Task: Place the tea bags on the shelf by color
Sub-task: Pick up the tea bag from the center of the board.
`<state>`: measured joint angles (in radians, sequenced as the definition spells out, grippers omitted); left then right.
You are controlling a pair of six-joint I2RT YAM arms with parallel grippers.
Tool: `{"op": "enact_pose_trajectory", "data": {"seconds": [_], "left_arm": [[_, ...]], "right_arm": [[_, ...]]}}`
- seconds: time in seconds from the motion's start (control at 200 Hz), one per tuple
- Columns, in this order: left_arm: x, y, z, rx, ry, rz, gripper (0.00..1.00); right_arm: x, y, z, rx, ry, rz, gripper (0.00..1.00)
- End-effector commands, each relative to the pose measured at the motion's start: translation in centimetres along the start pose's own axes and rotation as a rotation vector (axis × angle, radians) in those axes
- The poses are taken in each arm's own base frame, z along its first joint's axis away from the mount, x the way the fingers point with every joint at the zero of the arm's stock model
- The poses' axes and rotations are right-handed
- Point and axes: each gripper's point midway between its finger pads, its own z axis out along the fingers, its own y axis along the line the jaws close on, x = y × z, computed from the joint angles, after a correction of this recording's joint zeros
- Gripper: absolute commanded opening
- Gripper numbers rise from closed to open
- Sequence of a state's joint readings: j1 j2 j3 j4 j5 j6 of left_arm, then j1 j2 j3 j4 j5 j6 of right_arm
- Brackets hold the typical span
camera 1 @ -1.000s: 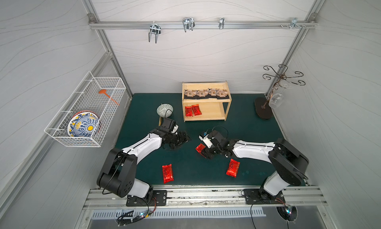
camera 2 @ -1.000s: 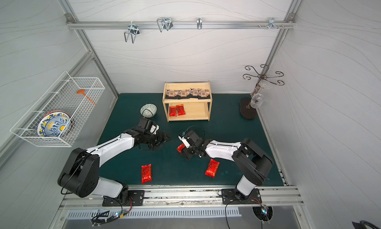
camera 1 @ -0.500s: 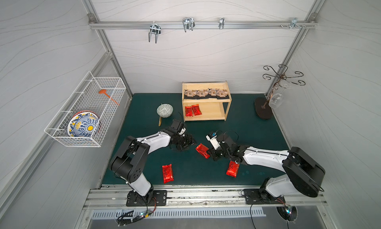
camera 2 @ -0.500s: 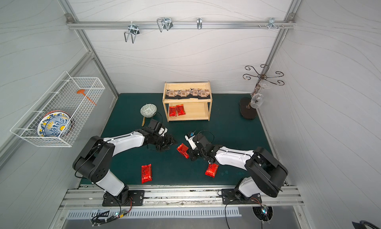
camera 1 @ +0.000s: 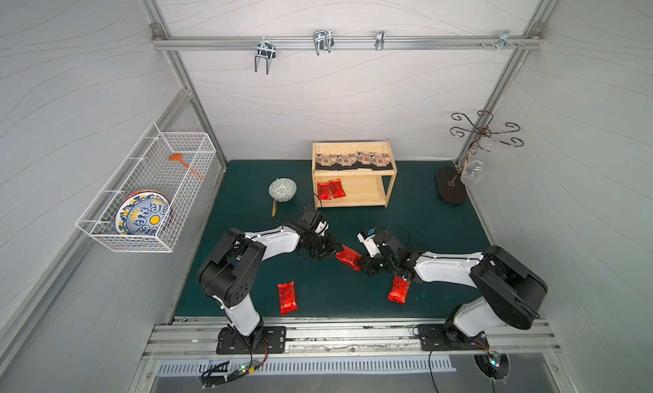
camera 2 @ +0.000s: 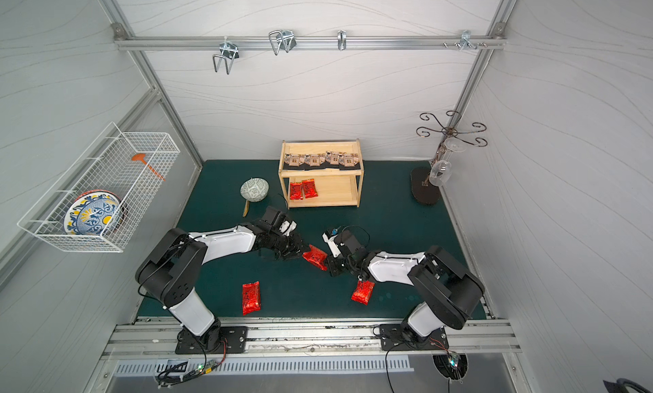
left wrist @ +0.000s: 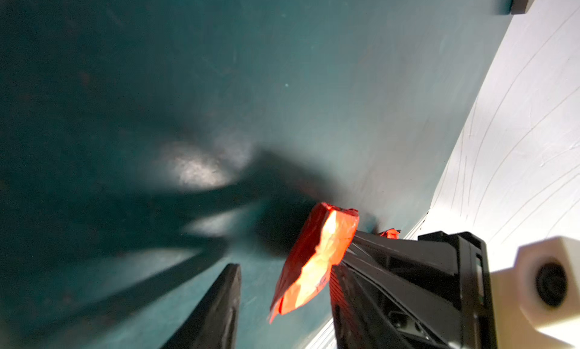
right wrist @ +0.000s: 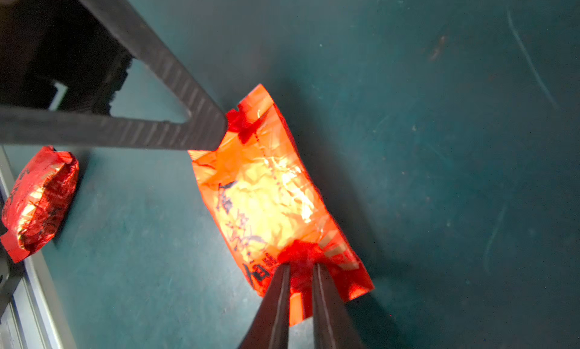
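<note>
White panelled walls [camera 1: 353, 101] on an aluminium frame close round a dark teal mat [camera 1: 424, 211], matte and faintly scuffed, with the small two-tier pale wooden shelf [camera 1: 353, 204] standing at its back. Sorting looks about two thirds done. All four beige-brown patterned square packets with black edges [camera 1: 353, 159] sit in a row on the top tier, and two glossy red foil sachets [camera 1: 331, 189] lie side by side at one end of the lower tier. Three red ones remain off the shelf. One crinkled red foil sachet [right wrist: 266, 203], a flat pillow shape with crimped, notched ends and dark printed characters, hangs mid-mat between the two arms. It appears to be clear of the surface, its foil throwing back a hard yellow glare. The right gripper [right wrist: 300, 269] pinches one crimped end tight between its thin black fingers. The left gripper [camera 1: 336, 249] stands half-open about the opposite end, with one ridged black finger [left wrist: 219, 300] apart from the foil, so this reads as a hand-over not yet completed. A second loose red sachet [camera 1: 287, 297] lies flat near the front rail, and a third red sachet [camera 1: 399, 291] lies partly under the right arm's wrist. Foil this thin should crumple and slip easily.
</note>
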<state>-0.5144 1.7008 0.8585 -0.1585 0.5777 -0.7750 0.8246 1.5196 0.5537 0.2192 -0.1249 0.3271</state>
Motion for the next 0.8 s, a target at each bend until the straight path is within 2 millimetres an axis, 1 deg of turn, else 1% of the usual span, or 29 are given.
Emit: {"op": "enact_pose_trajectory", "data": {"seconds": [0.0,0.205,0.37,0.445,0.48,0.59,0.665,0.705,0.795], "left_arm": [[-0.5,-1.4,-0.2,0.029,-0.016,0.055,0.42],[-0.5,-1.3,-0.1,0.015,-0.017,0.056,0.21],[-0.6,-1.2,-0.5,0.001,-0.025,0.060,0.10],[-0.6,-1.3,-0.8,-0.004,-0.034,0.070,0.04],[-0.6,-1.5,-1.1,-0.006,-0.041,0.079,0.00],[-0.7,-2.3,-2.2,0.011,-0.066,0.112,0.00],[-0.7,-3.8,-3.3,0.061,-0.092,0.148,0.00],[-0.7,-4.8,-4.0,0.094,-0.110,0.168,0.00],[-0.7,-6.9,-5.5,0.174,-0.145,0.207,0.00]], "right_arm": [[0.0,0.0,0.3,-0.019,0.004,0.025,0.19],[0.3,-0.3,0.4,-0.025,0.008,0.039,0.19],[0.3,-0.5,0.2,-0.027,0.005,0.052,0.21],[-0.1,-0.4,-0.3,-0.042,-0.005,0.073,0.23],[-0.5,-0.3,-0.7,-0.054,-0.017,0.088,0.26],[-2.3,-0.3,-3.0,-0.064,-0.074,0.169,0.31],[-3.5,-1.0,-4.8,-0.056,-0.114,0.273,0.37],[-3.9,-1.3,-5.8,-0.062,-0.127,0.337,0.38],[-5.0,-1.3,-7.7,-0.118,-0.159,0.467,0.40]]}}
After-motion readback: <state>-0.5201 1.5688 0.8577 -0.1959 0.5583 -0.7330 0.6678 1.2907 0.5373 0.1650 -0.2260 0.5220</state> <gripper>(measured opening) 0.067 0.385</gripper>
